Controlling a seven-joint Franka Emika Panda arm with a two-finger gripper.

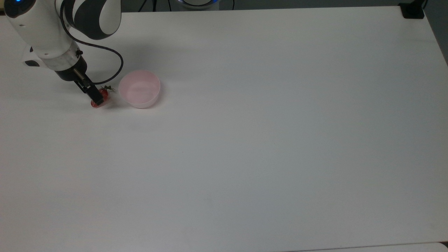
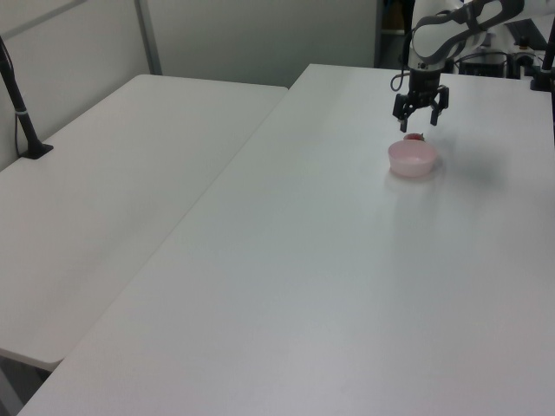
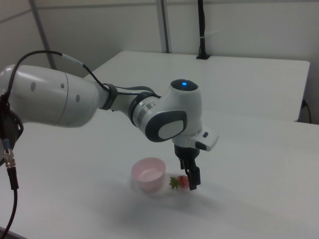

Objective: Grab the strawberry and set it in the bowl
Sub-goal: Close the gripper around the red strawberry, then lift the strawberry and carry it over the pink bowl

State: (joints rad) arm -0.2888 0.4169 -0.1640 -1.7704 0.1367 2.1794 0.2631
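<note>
The claw (image 2: 421, 120) hangs low over the white bench (image 1: 266, 140) with its two dark fingers (image 2: 401, 113) spread apart, pointing down; in the left view the gap between them is plain and nothing is gripped in it. Directly under and between those fingers lies the strawberry (image 3: 183, 181), resting on the bench on its side, a small red shape with a dark green leafy stem. In the top view the claw (image 1: 97, 99) covers most of the strawberry (image 1: 103, 93), with red showing at both sides of the finger and the leaves poking out toward the top view's right. In the right view the claw (image 3: 191, 180) stands at the berry's far end from the stem, one finger close against the red body; whether it touches cannot be told. Just beside the claw, on the stem side of the strawberry, sits the bowl (image 1: 139, 88), pale pink, round, upright, with nothing in it. In the left view the bowl (image 2: 412, 159) stands just below the claw, with a bit of the strawberry (image 2: 414, 137) peeping over its far rim. In the right view the bowl (image 3: 148, 174) lies at the right view's left of the claw, the green leaves between the two.
</note>
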